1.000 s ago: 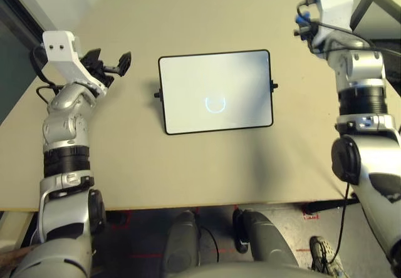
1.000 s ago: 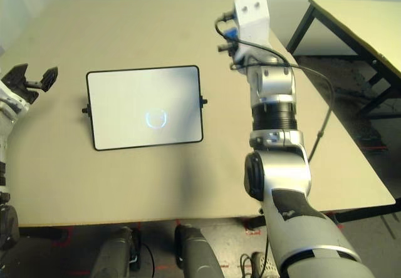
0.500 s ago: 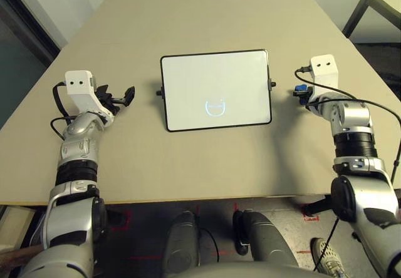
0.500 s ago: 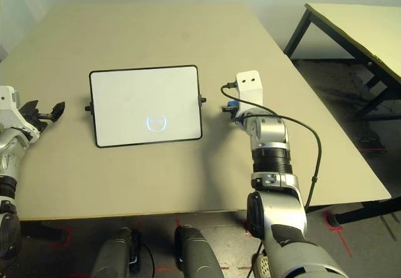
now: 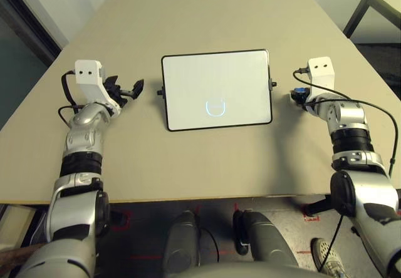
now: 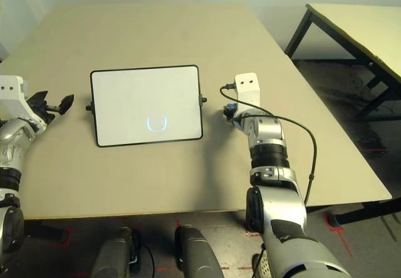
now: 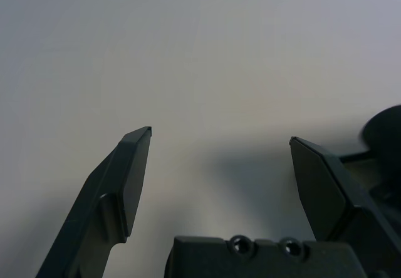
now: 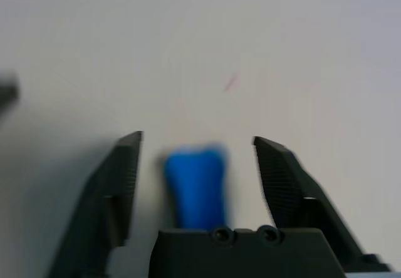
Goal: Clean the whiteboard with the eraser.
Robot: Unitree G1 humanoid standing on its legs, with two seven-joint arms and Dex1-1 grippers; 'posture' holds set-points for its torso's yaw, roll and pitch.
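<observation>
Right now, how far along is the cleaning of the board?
The whiteboard looks clean: the small curved shape near its middle is reflected light. The right gripper stands open beside the board's right edge, with the blue eraser between its fingers, not gripped. The left gripper is open and empty. Left: moving the right gripper away.

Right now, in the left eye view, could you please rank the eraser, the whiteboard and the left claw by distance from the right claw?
1. Eraser: at the right claw, between its fingers.
2. Whiteboard: table centre.
3. Left claw: beyond the whiteboard's far side.
</observation>
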